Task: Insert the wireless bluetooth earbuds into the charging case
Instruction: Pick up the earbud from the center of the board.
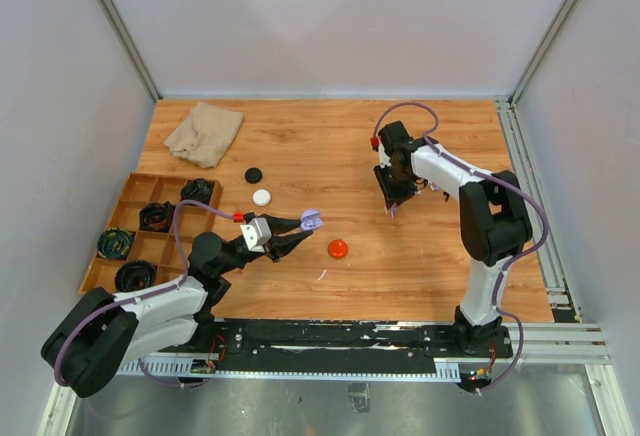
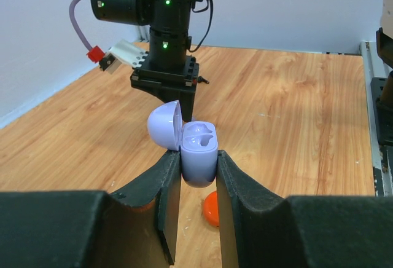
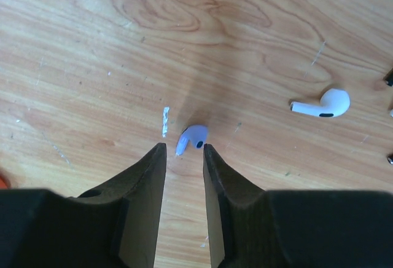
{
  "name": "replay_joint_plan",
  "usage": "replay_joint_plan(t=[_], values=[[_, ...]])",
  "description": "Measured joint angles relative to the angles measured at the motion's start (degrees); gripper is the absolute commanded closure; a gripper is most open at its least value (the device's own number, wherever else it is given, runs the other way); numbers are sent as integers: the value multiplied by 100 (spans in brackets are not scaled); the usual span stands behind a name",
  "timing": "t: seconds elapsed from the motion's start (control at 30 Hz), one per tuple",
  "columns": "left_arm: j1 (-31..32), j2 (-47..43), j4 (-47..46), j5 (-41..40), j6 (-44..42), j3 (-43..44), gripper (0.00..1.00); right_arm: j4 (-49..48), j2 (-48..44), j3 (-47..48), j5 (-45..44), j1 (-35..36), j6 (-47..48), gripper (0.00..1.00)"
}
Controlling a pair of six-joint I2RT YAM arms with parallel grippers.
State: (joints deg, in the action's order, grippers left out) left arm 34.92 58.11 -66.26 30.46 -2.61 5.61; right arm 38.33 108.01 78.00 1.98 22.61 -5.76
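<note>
Left pincer, low in the middle of its wrist view, clamps the small lilac plastic charging case, whose lid is flipped open. Right pincer hangs narrowly parted, gripping nothing, with the tiny lilac stemmed earbud just ahead of its gap on the wooden table. Further right lies a white stemmed earbud. Pickup looks to be the step in hand. Next, I'd say, it must lower and pinch the lilac bud squarely.

Light wooden desk. At the far left corner, a crumpled beige cloth. Along the left edge, a wooden compartment tray. Left of the middle, a black puck and a white puck, close but apart. Nearer the near edge, a red puck. Right of centre, a lilac earbud with a tiny white scrap just beside it, and a white earbud lying apart.
</note>
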Motion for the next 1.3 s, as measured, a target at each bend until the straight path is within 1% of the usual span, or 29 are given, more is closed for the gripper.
replay_joint_plan(t=[0.27,0.63,0.77,0.97,1.1,1.3], values=[[0,-20,2,0,0,0,100,149,452,210,-59,-63,-4,70],[0,-22,17,2,0,0,100,330,647,367,-59,-103,-4,74],[0,-22,17,4,0,0,100,339,656,382,-57,-101,-4,81],[0,-22,15,4,2,0,100,337,645,380,-59,-103,-2,83],[0,-22,-81,0,42,-24,100,236,437,188,-59,-101,7,83],[2,-22,-369,-61,153,-125,100,116,-361,-31,-2,-59,63,84]])
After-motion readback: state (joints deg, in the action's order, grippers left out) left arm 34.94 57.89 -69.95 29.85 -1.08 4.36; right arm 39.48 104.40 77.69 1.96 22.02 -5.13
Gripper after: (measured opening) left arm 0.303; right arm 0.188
